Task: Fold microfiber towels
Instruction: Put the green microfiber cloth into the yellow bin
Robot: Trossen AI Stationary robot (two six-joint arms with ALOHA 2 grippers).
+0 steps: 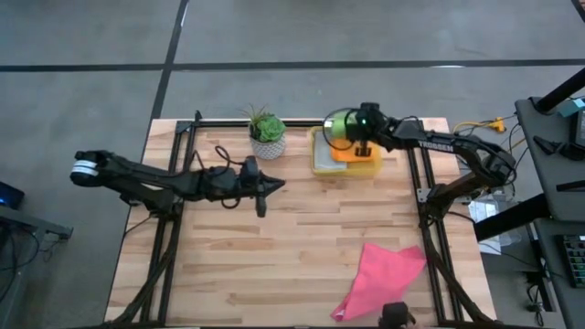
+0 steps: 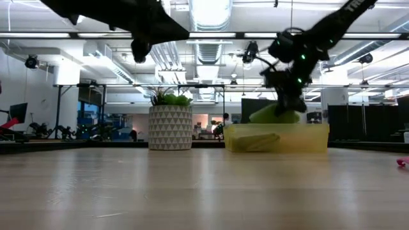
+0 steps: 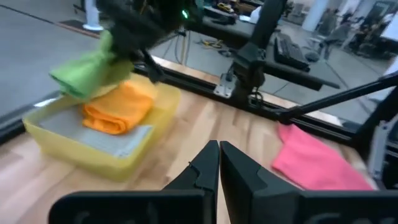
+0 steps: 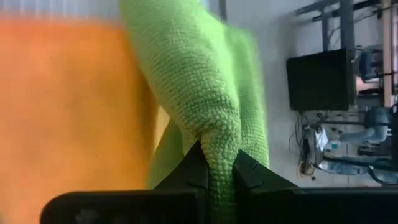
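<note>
While my right gripper (image 4: pixel 214 167) pinches the green towel (image 4: pixel 199 93) just above the yellow bin (image 1: pixel 345 164), the orange towel (image 3: pixel 118 107) lies folded inside that bin on a grey one (image 3: pixel 99 138). Well away from the bin I see the pink towel (image 1: pixel 384 274) lying flat. My left gripper (image 3: pixel 219 163), pressed together, hovers beside the bin.
</note>
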